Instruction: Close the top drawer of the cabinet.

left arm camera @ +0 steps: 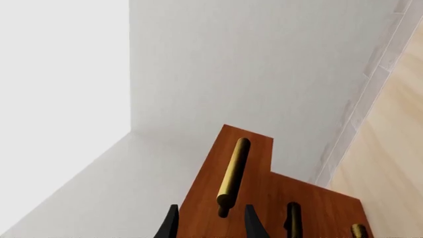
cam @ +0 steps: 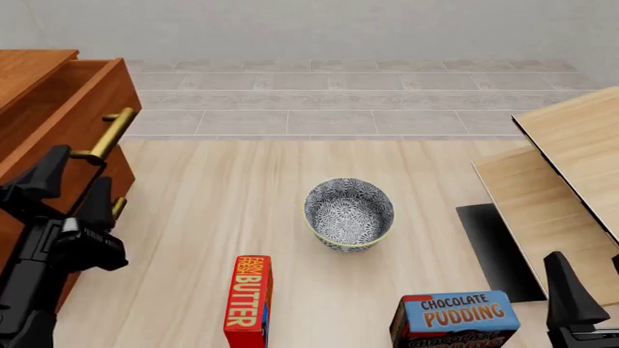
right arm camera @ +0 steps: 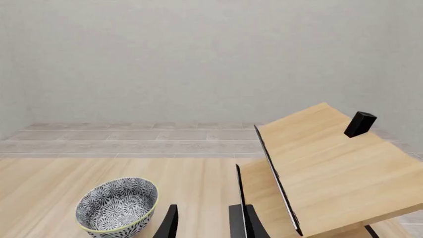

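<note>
The cabinet [cam: 34, 72] stands at the left of the front view. Its top drawer [cam: 97, 98] is pulled out past the two lower drawer fronts, and the inside shows. The drawer's flat front [left arm camera: 254, 148] carries a long brass bar handle [left arm camera: 233, 171], which also shows in the front view [cam: 109, 132]. My left gripper [left arm camera: 210, 225] is open, with its jaws on either side of the handle's near end and apart from it; it shows in the front view [cam: 82, 170]. My right gripper [right arm camera: 206, 225] is open and empty at the near right, far from the cabinet.
A patterned bowl [cam: 349, 214] sits mid-table. A red butter box [cam: 248, 301] and a chocolate pudding box [cam: 454, 319] stand at the near edge. Pale wood panels [cam: 570, 167] with a black mat [cam: 495, 250] lie at the right. The lower drawers' brass handles [left arm camera: 292, 218] sit below the top one.
</note>
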Controlling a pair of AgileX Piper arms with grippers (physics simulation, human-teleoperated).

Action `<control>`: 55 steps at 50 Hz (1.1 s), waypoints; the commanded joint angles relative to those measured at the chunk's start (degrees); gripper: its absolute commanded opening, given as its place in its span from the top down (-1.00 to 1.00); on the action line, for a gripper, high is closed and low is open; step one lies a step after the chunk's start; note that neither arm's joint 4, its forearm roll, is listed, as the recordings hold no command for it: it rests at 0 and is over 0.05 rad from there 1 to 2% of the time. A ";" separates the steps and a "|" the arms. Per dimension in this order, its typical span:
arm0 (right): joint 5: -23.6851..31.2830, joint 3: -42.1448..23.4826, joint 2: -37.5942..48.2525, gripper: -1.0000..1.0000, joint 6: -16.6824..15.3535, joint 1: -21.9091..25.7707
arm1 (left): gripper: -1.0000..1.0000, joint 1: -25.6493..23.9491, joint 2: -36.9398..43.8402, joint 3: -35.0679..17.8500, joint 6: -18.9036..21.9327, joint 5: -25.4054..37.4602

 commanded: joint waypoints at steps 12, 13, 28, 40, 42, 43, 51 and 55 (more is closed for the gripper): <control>-0.57 0.74 0.00 -1.00 -0.30 0.32 | -1.00 2.96 -0.95 0.62 -0.95 -0.25; -0.25 0.40 0.00 -1.00 -0.32 0.33 | -1.00 3.02 -0.87 0.54 -0.90 -0.25; 0.31 -0.14 0.00 -1.00 -0.60 0.52 | -1.00 3.62 -1.14 0.79 -0.62 -0.25; -0.23 0.26 0.00 -1.00 -1.12 0.77 | -1.00 4.78 -1.73 1.50 -0.70 -0.25; -0.32 0.33 0.00 -1.00 -1.20 0.82 | -1.00 4.80 -1.76 1.68 -0.46 -0.25; -0.49 0.50 0.00 -1.00 -1.23 0.85 | -1.00 4.90 -1.66 1.69 -0.47 -0.25; -0.43 0.42 0.00 -1.00 -1.49 1.16 | -1.00 5.50 -1.45 1.54 -0.40 -0.25; -0.23 0.18 0.00 -1.00 -1.54 1.28 | -1.00 5.59 -1.40 1.45 -0.33 -0.25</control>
